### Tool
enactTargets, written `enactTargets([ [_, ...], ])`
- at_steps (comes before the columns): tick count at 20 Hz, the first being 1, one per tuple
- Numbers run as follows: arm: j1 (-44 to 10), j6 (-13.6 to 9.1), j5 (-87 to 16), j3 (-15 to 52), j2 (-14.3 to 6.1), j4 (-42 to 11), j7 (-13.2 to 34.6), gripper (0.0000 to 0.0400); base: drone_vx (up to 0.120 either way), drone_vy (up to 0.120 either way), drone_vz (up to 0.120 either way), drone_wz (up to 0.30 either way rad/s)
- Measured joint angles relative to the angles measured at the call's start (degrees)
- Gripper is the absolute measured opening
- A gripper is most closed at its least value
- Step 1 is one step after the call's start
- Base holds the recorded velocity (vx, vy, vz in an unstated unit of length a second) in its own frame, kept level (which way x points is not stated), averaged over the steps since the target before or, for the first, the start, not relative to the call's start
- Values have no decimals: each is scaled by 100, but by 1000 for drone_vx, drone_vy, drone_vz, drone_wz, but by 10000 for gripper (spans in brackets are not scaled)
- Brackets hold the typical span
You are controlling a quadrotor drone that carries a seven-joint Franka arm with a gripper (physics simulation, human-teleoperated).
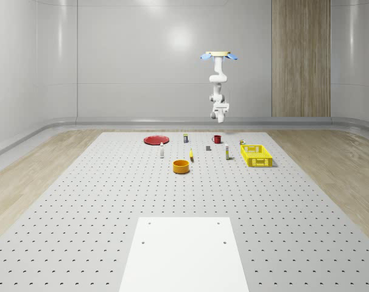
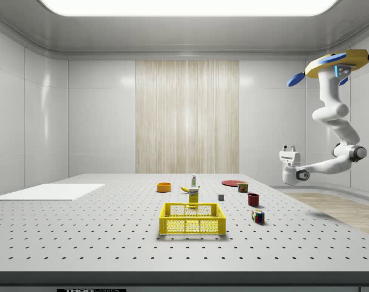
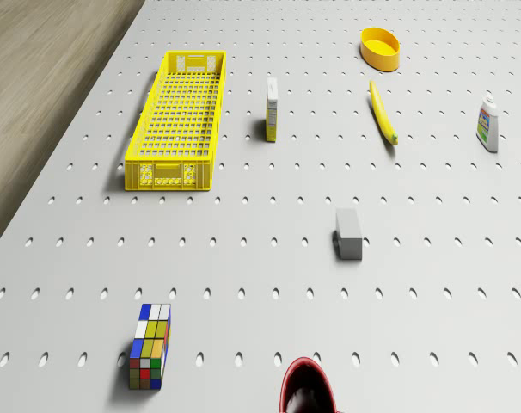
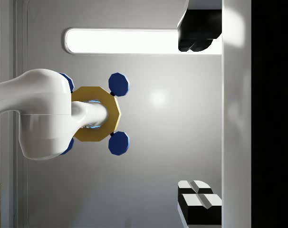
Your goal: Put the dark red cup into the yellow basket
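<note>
**Drone hovers high as red cup waits on the table**

The yellow-bodied quadrotor drone (image 1: 219,56) hovers above the perforated grey table's (image 1: 111,201) far edge, its white two-finger gripper (image 2: 288,148) pointing upward, fingers spread and empty. The small dark red handled cup (image 1: 217,139) stands near that edge, apart from the yellow plastic lattice basket (image 1: 256,155). It looks light, rigid and smooth; pinching its rim wall seems safest.

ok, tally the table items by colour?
Yellow: 4, basket, bowl, banana, small box
Red: 2, cup, plate
White: 1, bottle
Grey: 1, block
Multicolour: 2, puzzle cube, small container
Total: 10
</note>
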State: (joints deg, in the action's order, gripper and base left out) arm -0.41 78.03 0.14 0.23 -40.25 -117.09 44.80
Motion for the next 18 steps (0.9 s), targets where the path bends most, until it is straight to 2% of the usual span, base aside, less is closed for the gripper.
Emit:
enactTargets([
  [3, -2, 5, 0, 2, -3, 5, -1, 400, 80, -107, 0, 0],
  [18, -13, 62, -13, 17, -42, -26, -3, 400, 117, 0, 0, 0],
])
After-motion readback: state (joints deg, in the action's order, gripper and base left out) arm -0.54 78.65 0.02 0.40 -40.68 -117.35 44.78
